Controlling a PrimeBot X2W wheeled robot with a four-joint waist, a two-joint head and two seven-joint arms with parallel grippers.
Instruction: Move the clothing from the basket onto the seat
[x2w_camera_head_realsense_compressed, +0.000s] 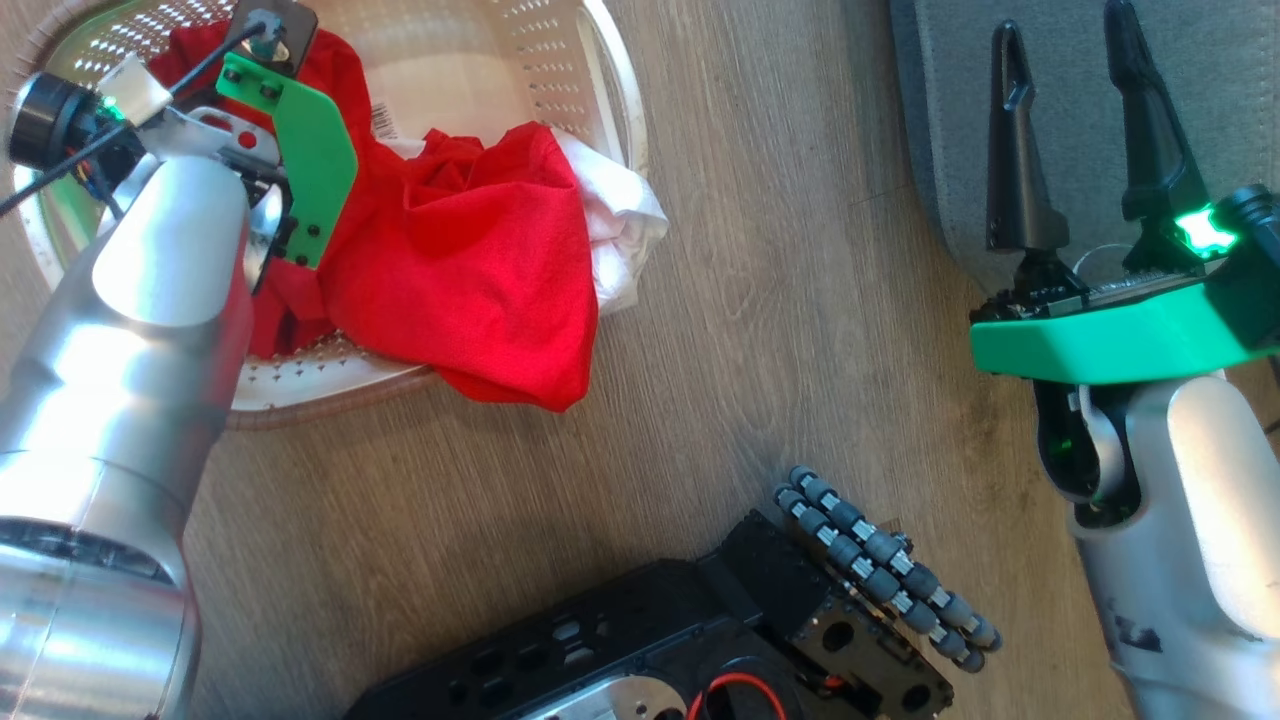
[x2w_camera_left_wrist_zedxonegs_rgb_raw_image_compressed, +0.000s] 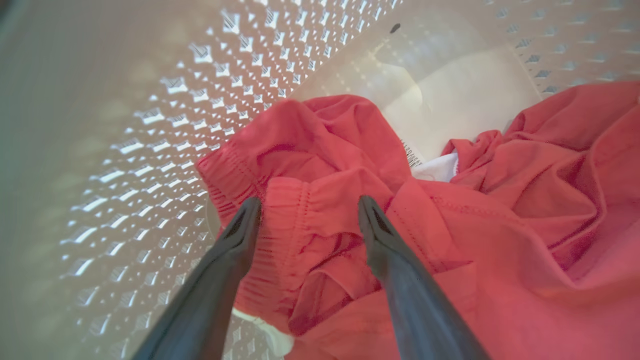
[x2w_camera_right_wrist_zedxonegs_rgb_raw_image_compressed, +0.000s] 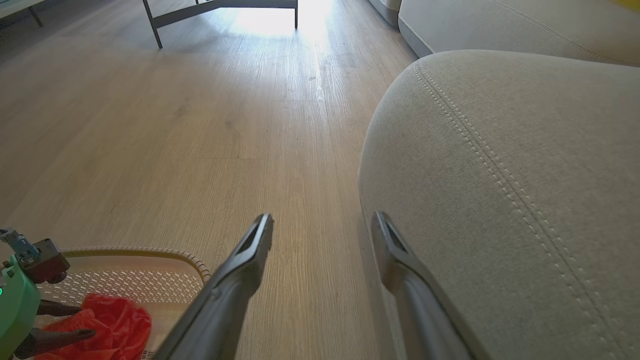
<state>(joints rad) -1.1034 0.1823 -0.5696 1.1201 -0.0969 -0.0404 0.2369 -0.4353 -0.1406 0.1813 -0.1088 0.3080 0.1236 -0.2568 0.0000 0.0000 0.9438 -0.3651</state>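
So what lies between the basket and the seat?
Bare wooden floor, nothing else, between the basket and the seat; the head view shows it.

— The head camera?
— High, looking down on the floor (x2w_camera_head_realsense_compressed: 800, 300): basket (x2w_camera_head_realsense_compressed: 560, 60) upper left, seat (x2w_camera_head_realsense_compressed: 950, 120) upper right.
— The wrists?
— Left: very near, inside the basket. Right: low, along the floor beside the seat. All share the basket.

Shows bright red fabric clothing (x2w_camera_head_realsense_compressed: 480, 260) spilling over rim of cream perforated plastic basket (x2w_camera_head_realsense_compressed: 560, 60); right gripper (x2w_camera_head_realsense_compressed: 1065, 25), fingers apart, by grey upholstered seat (x2w_camera_head_realsense_compressed: 940, 120).
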